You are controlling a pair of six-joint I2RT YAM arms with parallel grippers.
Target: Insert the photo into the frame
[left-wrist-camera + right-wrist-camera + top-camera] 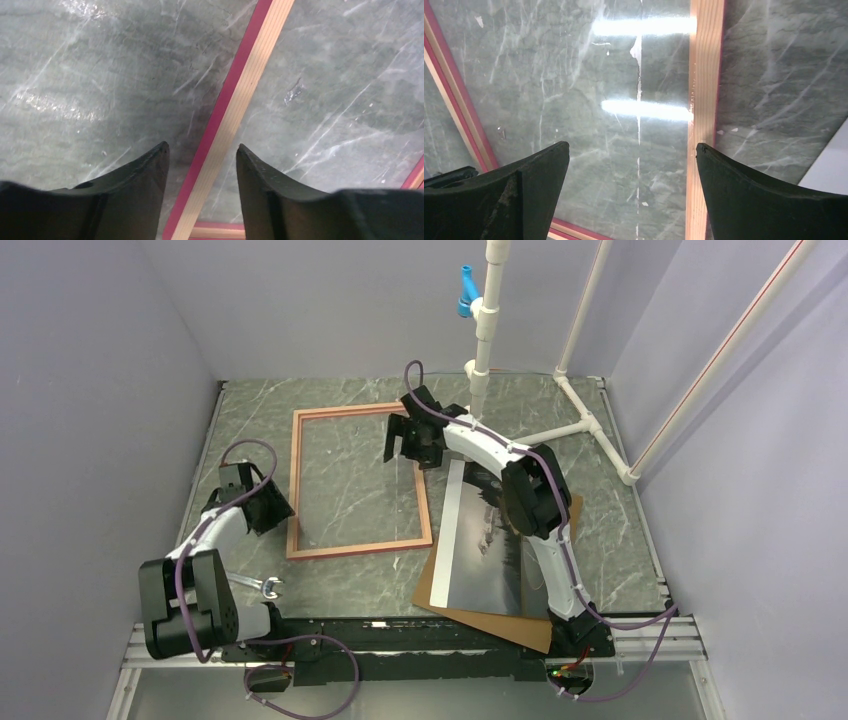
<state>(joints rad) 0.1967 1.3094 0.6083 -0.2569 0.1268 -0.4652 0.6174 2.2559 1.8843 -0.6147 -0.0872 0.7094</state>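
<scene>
Frame lies ungripped beneath gaping left claw and gaping right claw.

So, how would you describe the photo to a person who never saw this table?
On the green marble table, look right of the salmon frame, under the right arm. There a brown board lies askew near the front edge, and the photo lies on top of it. It is the only sheet with a dark grey picture; the board is plain brown.
</scene>
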